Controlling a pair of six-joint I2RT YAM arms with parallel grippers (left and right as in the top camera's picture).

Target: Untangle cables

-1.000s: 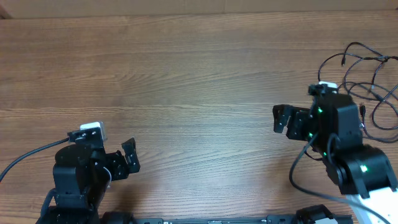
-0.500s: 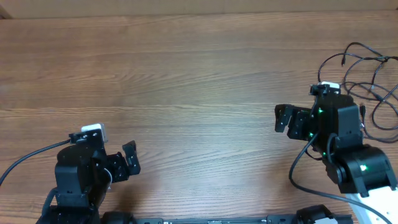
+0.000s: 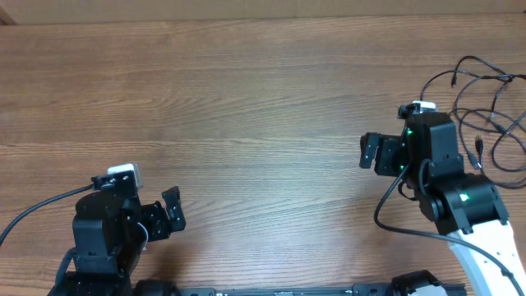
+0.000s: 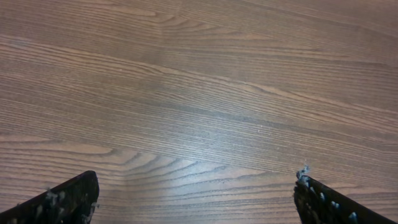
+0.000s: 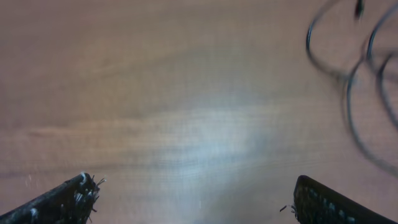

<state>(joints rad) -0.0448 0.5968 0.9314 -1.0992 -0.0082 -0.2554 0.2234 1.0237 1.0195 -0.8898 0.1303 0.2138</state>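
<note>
While left fingers [image 4: 69, 200], right fingers [image 5: 63, 202] gape wide, empty, thin black cables [image 3: 491, 117] lie looped

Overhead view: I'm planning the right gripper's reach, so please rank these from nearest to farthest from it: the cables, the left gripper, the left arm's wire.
From the right gripper:
1. Cables, close by on its right, near the right edge.
2. Left gripper, well off to the lower left.
3. Left arm's wire, at the far left edge.
</note>
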